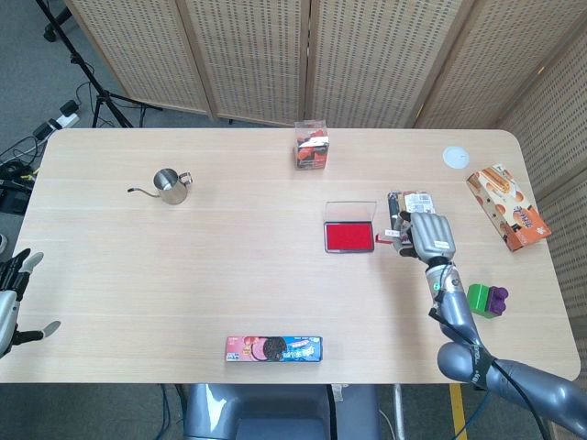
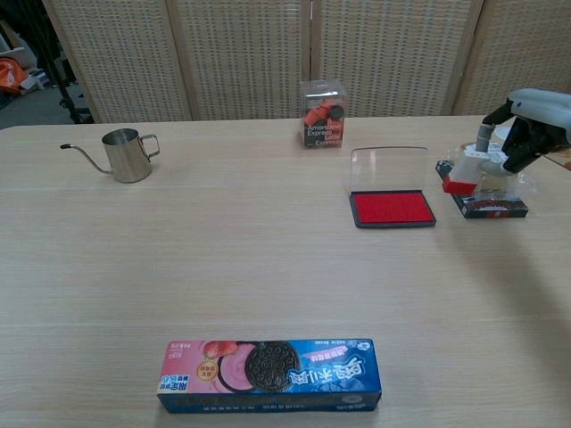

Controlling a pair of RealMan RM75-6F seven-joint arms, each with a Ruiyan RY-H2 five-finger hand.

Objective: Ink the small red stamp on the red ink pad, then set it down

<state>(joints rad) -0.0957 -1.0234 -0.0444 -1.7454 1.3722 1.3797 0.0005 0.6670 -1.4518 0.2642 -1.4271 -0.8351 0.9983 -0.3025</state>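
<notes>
The red ink pad (image 1: pixel 349 236) (image 2: pixel 393 209) lies open on the table right of centre, its clear lid (image 2: pixel 389 166) folded back behind it. My right hand (image 1: pixel 427 236) (image 2: pixel 526 141) holds the small stamp (image 2: pixel 464 172) (image 1: pixel 394 236), a white body with a red face, in the air to the right of the pad and above a packaged snack (image 2: pixel 486 201). My left hand (image 1: pixel 13 302) hangs open off the table's left edge, seen only in the head view.
A clear box with red contents (image 1: pixel 312 147) stands behind the pad. A steel pouring kettle (image 1: pixel 169 186) is at the left, a cookie box (image 1: pixel 274 348) near the front edge. At the right are an orange carton (image 1: pixel 507 207), a white disc (image 1: pixel 456 157) and a green and purple block (image 1: pixel 485 300).
</notes>
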